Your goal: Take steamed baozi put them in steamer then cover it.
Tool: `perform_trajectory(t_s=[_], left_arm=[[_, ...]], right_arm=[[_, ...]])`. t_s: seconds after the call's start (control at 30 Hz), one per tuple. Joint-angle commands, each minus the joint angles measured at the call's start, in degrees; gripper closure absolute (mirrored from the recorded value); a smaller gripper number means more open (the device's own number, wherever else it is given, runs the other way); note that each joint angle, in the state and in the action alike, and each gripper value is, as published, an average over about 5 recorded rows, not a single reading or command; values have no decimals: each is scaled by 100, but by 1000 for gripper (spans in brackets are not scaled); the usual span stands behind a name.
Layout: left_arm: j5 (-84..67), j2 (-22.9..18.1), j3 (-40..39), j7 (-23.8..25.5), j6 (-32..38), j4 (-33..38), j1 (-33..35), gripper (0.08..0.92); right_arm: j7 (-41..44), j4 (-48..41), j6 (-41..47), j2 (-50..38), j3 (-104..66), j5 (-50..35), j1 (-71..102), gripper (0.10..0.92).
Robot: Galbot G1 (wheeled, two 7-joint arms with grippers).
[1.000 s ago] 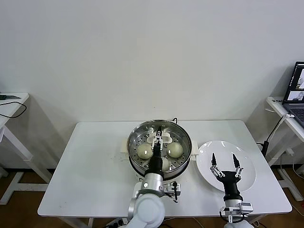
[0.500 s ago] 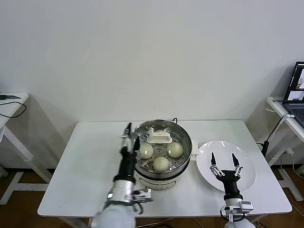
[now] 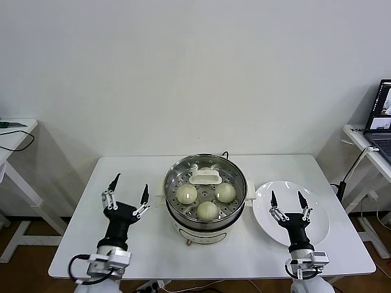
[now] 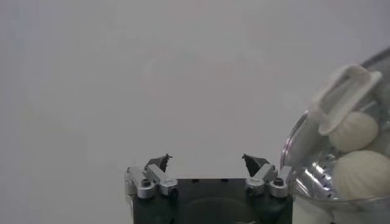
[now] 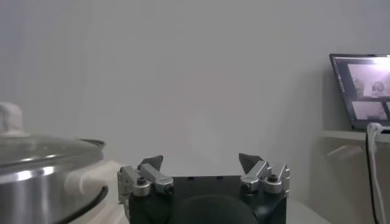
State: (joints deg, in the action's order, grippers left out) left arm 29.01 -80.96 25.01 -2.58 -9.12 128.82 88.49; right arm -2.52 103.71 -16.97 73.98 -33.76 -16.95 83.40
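Baozi (image 3: 208, 209) in steamer (image 3: 237, 196), cover (image 3: 204, 177) on; left hand (image 3: 126, 191), right hand (image 3: 286, 201) released, empty.

White table (image 3: 128, 177) before a plain pale wall, round white plate (image 3: 317, 210) on its right part, open laptop (image 3: 381, 119) on a side desk (image 3: 360, 137), another desk (image 3: 15, 134) at left.

Bright, even indoor light; soft shadows, no blur.
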Motion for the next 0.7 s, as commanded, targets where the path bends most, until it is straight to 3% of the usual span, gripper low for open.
perform_trajectory(t_s=[0.03, 0.7], left_arm=[[-1591, -214, 936, -1, 1088, -129, 567, 177], [-1817, -266, 787, 71, 1146, -227, 689, 177]], right_arm=[[29, 278, 275, -9, -19, -67, 51, 203], [6, 493, 457, -35, -91, -40, 209, 203]])
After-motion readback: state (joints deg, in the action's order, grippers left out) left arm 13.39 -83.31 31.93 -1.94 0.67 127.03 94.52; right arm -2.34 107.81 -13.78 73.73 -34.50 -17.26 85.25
